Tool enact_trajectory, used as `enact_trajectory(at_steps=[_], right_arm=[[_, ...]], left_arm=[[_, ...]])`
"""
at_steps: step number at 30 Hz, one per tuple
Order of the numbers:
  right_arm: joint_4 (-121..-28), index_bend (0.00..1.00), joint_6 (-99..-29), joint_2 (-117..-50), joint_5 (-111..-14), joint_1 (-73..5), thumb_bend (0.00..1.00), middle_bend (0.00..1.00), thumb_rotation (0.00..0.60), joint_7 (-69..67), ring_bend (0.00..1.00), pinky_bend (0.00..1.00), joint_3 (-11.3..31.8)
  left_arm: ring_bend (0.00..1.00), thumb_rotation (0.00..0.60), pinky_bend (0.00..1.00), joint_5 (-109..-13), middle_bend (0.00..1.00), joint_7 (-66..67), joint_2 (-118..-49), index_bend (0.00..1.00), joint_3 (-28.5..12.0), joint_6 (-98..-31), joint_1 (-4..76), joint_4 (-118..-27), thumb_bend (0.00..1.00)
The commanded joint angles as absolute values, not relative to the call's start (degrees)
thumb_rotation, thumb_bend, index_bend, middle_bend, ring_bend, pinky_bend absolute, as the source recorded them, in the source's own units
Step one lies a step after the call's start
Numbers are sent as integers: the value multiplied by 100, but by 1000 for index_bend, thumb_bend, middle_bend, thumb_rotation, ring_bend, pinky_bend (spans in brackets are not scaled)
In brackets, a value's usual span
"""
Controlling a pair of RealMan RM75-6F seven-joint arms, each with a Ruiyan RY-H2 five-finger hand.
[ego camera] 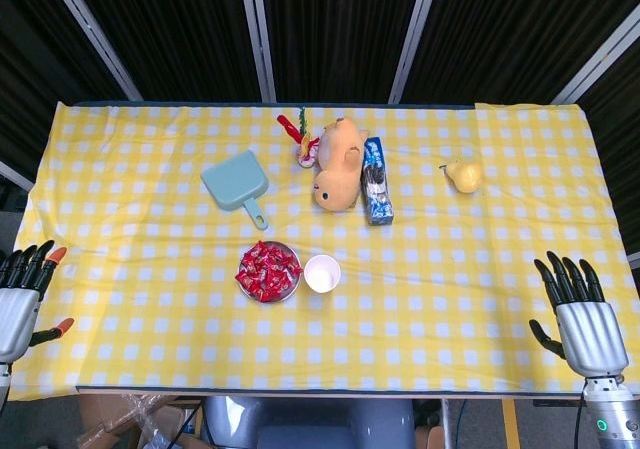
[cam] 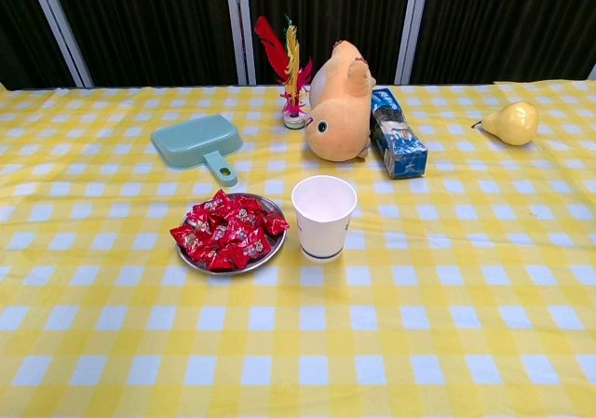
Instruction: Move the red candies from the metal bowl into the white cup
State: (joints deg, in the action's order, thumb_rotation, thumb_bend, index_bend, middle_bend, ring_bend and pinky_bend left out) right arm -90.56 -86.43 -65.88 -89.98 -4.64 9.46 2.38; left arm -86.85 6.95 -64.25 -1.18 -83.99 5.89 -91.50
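Both hands hold nothing, fingers spread apart and straight. The left hand (ego camera: 20,299) hangs off the near left corner of the table, just past the cloth's edge, with orange tips showing on two of its fingers. The right hand (ego camera: 578,314) sits at the near right corner, fingers (ego camera: 560,277) pointing toward the far edge, over the border of the yellow checked tablecloth (ego camera: 470,299). Neither hand appears in the chest view.

Well apart from both hands, a little left of the middle of the near half, the metal bowl (cam: 197,263) holds a heap of red candies (cam: 228,230) piled above its rim. Just beside it on the right, not touching, the white cup (cam: 323,215) stands upright with its mouth open.

Behind these, toward the far edge, lies a pale blue dustpan (cam: 196,142) with its handle pointing at the bowl. Near the middle of the far edge a feathered shuttlecock (cam: 291,69) stands upright, touching or very close to a plush duck (cam: 340,104) lying on its side. A blue packet (cam: 397,131) lies against the plush's right. A yellow pear (cam: 511,122) rests alone near the far right corner
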Motion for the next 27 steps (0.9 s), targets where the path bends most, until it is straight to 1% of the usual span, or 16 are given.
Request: enact_trajectory(at_steps=[1, 4, 9, 10, 12, 13, 14, 15, 17, 18, 19, 21, 23, 25, 27], right_arm=[[-9060, 0, -8644, -6585, -8989, -458, 342, 0, 600, 965, 0, 2, 238], [-9086, 0, -8647, -6575, -8972, -445, 341, 0, 600, 935, 0, 2, 235], [-9117, 0, -8583, -6541, -8929, -450, 341, 0, 600, 879, 0, 2, 223], [-9126, 0, -8573, -6535, -8926, -453, 341, 0, 600, 875, 0, 2, 223], [-9144, 0, -8540, -6526, -8920, -461, 341, 0, 600, 862, 0, 2, 214], [-9148, 0, -8521, -6524, -8917, -467, 341, 0, 600, 866, 0, 2, 209], [-9157, 0, -8493, -6520, -8910, -476, 341, 0, 600, 881, 0, 2, 205], [-9170, 0, -8474, -6515, -8900, -481, 341, 0, 600, 893, 0, 2, 203], [-9192, 0, -8441, -6513, -8894, -494, 341, 0, 600, 902, 0, 2, 198], [-9203, 0, -8427, -6508, -8891, -498, 341, 0, 600, 909, 0, 2, 195], [-9208, 0, -8417, -6504, -8885, -500, 340, 0, 600, 912, 0, 2, 194], [-9231, 0, -8387, -6488, -8869, -506, 341, 0, 600, 910, 0, 2, 188], [-9243, 0, -8366, -6475, -8842, -509, 341, 0, 600, 900, 0, 2, 192], [-9252, 0, -8349, -6466, -8819, -514, 341, 0, 600, 871, 0, 2, 199], [-9255, 0, -8332, -6457, -8789, -520, 341, 0, 600, 842, 0, 2, 211]], left_arm=[[0, 600, 52, -8611, 0, 725, -6388, 0, -108, -8318, 595, -9226, 80], [0, 600, 53, -8550, 0, 765, -6336, 0, -111, -8270, 600, -9327, 80], [0, 600, 89, -8395, 0, 1010, -6280, 0, -239, -8097, 749, -9643, 80], [0, 600, 102, -8376, 0, 1083, -6274, 0, -267, -8050, 795, -9698, 80], [17, 600, 161, -8371, 0, 1329, -6267, 0, -350, -7909, 955, -9813, 82], [67, 600, 238, -8356, 14, 1483, -6273, 0, -406, -7823, 1053, -9883, 84], [158, 600, 338, -8312, 51, 1716, -6298, 0, -505, -7698, 1206, -9998, 89], [241, 600, 418, -8237, 86, 1923, -6330, 5, -592, -7589, 1332, -10100, 95], [502, 600, 643, -8062, 188, 2306, -6429, 44, -765, -7321, 1615, -10298, 117], [547, 600, 680, -7949, 198, 2491, -6497, 55, -846, -7165, 1767, -10387, 121], [613, 600, 734, -7848, 208, 2612, -6548, 72, -902, -7055, 1869, -10437, 123], [665, 600, 783, -7507, 209, 2991, -6745, 83, -1058, -6738, 2180, -10524, 127], [727, 600, 837, -7103, 209, 3406, -6963, 93, -1172, -6421, 2495, -10547, 156], [767, 600, 866, -6656, 207, 3788, -7204, 100, -1262, -6142, 2804, -10521, 182], [787, 600, 881, -6246, 208, 4052, -7419, 107, -1331, -5953, 3052, -10476, 200]])
